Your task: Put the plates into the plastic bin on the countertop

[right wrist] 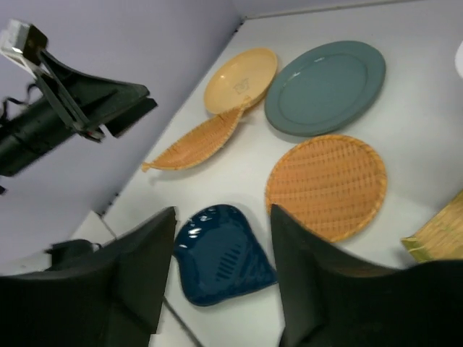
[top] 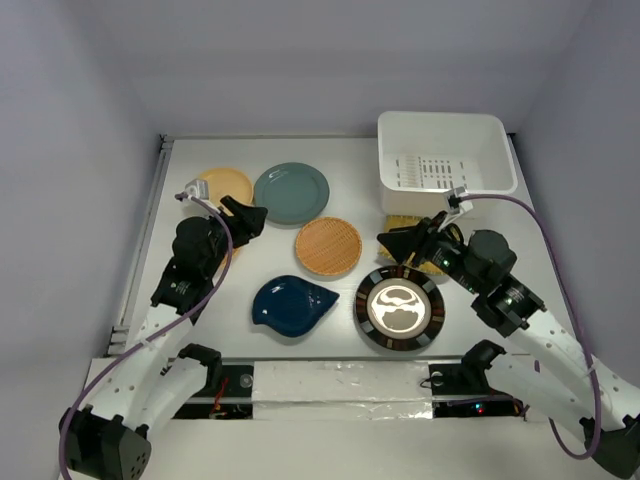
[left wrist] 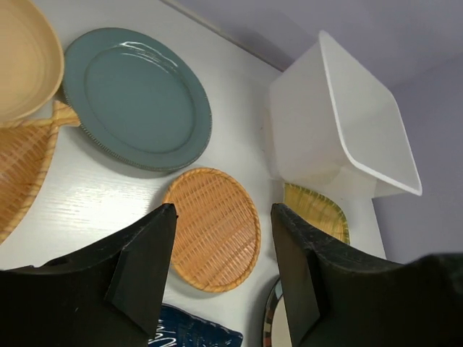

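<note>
The white plastic bin (top: 440, 150) stands empty at the back right of the white countertop (top: 350, 165). To its left and in front of it lie a yellow round plate (top: 225, 187), a grey-teal plate (top: 291, 193), an orange woven round (top: 328, 246), a dark blue leaf dish (top: 292, 305) and a black-rimmed plate with a white centre (top: 400, 311). A yellow woven leaf (top: 405, 222) lies against the bin's front. My left gripper (top: 250, 218) (left wrist: 224, 213) is open and empty above an orange woven leaf (right wrist: 195, 141). My right gripper (top: 395, 243) (right wrist: 223, 213) is open and empty above the yellow woven leaf.
A raised rim (top: 150, 230) runs along the countertop's left edge. Purple walls close the back and sides. A taped strip (top: 330, 378) lies along the near edge between the arm bases.
</note>
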Motion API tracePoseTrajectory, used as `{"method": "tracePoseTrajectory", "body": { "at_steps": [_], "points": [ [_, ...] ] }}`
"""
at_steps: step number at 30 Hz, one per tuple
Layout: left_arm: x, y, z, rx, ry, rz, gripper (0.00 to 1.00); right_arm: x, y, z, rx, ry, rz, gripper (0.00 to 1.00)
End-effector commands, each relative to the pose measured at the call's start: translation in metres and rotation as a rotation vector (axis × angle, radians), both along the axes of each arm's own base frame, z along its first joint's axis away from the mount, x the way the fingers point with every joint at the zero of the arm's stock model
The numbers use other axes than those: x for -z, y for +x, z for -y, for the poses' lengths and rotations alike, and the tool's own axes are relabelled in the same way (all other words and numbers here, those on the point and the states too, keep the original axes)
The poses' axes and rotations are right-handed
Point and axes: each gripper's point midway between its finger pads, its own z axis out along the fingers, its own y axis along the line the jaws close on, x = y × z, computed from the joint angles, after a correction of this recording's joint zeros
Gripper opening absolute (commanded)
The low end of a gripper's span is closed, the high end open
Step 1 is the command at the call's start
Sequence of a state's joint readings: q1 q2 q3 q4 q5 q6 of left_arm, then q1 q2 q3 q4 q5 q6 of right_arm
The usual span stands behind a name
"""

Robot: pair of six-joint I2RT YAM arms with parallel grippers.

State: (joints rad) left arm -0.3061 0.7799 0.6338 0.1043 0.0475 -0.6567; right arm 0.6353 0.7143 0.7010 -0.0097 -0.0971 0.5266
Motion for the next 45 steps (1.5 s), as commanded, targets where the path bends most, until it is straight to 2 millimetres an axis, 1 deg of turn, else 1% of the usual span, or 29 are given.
{"method": "tracePoseTrajectory", "body": {
  "at_steps": [1, 2, 3, 4, 5, 6, 8, 9, 10, 12, 13, 15, 16, 18, 19, 20, 21, 22, 23, 24, 25, 27, 31, 35, 36, 40, 42, 44, 45],
  "points": [
    [0.005, 0.002, -0.014, -0.092, -0.017, -0.018, 0.51, -0.009, 0.004, 0.001, 0.024, 0.011, 0.072, 0.46],
    [0.010, 0.003, -0.021, -0.135, -0.008, -0.030, 0.50, -0.008, 0.005, 0.001, 0.025, 0.012, 0.069, 0.36],
    [0.017, 0.002, -0.026, -0.162, 0.001, -0.055, 0.44, -0.008, 0.005, 0.001, 0.025, 0.009, 0.069, 0.21],
    [0.026, 0.001, -0.031, -0.190, 0.004, -0.079, 0.42, -0.006, 0.004, 0.001, 0.024, 0.003, 0.066, 0.00],
    [0.033, 0.002, -0.040, -0.246, -0.004, -0.102, 0.40, -0.003, 0.004, 0.000, 0.019, 0.001, 0.063, 0.00],
    [0.046, 0.000, -0.044, -0.271, 0.004, -0.136, 0.30, -0.001, 0.004, -0.001, 0.015, -0.002, 0.061, 0.00],
    [0.064, -0.002, -0.053, -0.338, -0.007, -0.193, 0.17, 0.002, 0.002, -0.003, -0.002, -0.003, 0.060, 0.00],
    [0.071, -0.003, -0.054, -0.350, -0.006, -0.216, 0.06, 0.003, 0.001, -0.004, -0.010, -0.001, 0.061, 0.00],
    [0.083, -0.004, -0.061, -0.382, -0.009, -0.241, 0.00, 0.003, 0.000, -0.005, -0.016, 0.004, 0.062, 0.00],
    [0.093, -0.004, -0.067, -0.415, -0.042, -0.265, 0.00, 0.003, -0.002, -0.004, -0.022, 0.004, 0.065, 0.00],
    [0.106, -0.007, -0.071, -0.434, -0.043, -0.291, 0.00, 0.005, -0.002, -0.004, -0.024, -0.001, 0.065, 0.00],
    [0.116, -0.009, -0.088, -0.510, -0.082, -0.318, 0.00, 0.008, -0.004, -0.001, -0.016, -0.002, 0.070, 0.00],
    [0.126, -0.012, -0.100, -0.553, -0.088, -0.338, 0.00, 0.011, -0.003, -0.001, -0.013, -0.007, 0.068, 0.00],
    [0.136, -0.018, -0.113, -0.608, -0.093, -0.357, 0.00, 0.015, -0.003, -0.002, -0.019, -0.015, 0.062, 0.00],
    [0.146, -0.023, -0.118, -0.641, -0.109, -0.378, 0.02, 0.018, -0.003, -0.003, -0.023, -0.025, 0.059, 0.00],
    [0.153, -0.027, -0.121, -0.652, -0.116, -0.391, 0.09, 0.022, -0.003, -0.004, -0.029, -0.035, 0.053, 0.00],
    [0.151, -0.027, -0.121, -0.657, -0.130, -0.386, 0.12, 0.021, -0.003, -0.004, -0.032, -0.035, 0.053, 0.00],
    [0.159, -0.031, -0.121, -0.671, -0.143, -0.401, 0.17, 0.024, -0.003, -0.006, -0.039, -0.042, 0.050, 0.00],
    [0.161, -0.032, -0.126, -0.692, -0.148, -0.397, 0.25, 0.024, -0.003, -0.006, -0.040, -0.043, 0.051, 0.00],
    [0.162, -0.033, -0.127, -0.701, -0.153, -0.392, 0.42, 0.025, -0.003, -0.007, -0.045, -0.044, 0.050, 0.00],
    [0.168, -0.036, -0.129, -0.714, -0.150, -0.403, 0.49, 0.024, -0.003, -0.008, -0.051, -0.043, 0.054, 0.00],
    [0.173, -0.037, -0.133, -0.741, -0.161, -0.415, 0.58, 0.024, -0.005, -0.012, -0.076, -0.044, 0.054, 0.00],
    [0.186, -0.040, -0.134, -0.771, -0.174, -0.453, 0.64, 0.025, -0.006, -0.016, -0.099, -0.046, 0.053, 0.00],
    [0.190, -0.036, -0.145, -0.837, -0.188, -0.436, 0.66, 0.026, -0.007, -0.019, -0.117, -0.047, 0.050, 0.00],
    [0.189, -0.031, -0.145, -0.845, -0.207, -0.423, 0.66, 0.028, -0.007, -0.020, -0.122, -0.052, 0.045, 0.00],
    [0.195, -0.029, -0.148, -0.882, -0.223, -0.435, 0.63, 0.034, -0.008, -0.022, -0.137, -0.062, 0.032, 0.00],
    [0.193, -0.028, -0.153, -0.904, -0.224, -0.412, 0.61, 0.035, -0.008, -0.023, -0.138, -0.065, 0.029, 0.00],
    [0.196, -0.030, -0.155, -0.914, -0.218, -0.407, 0.59, 0.037, -0.007, -0.024, -0.143, -0.068, 0.023, 0.00],
    [0.200, -0.032, -0.156, -0.922, -0.213, -0.418, 0.57, 0.038, -0.007, -0.024, -0.145, -0.070, 0.020, 0.00]
  ]
}}
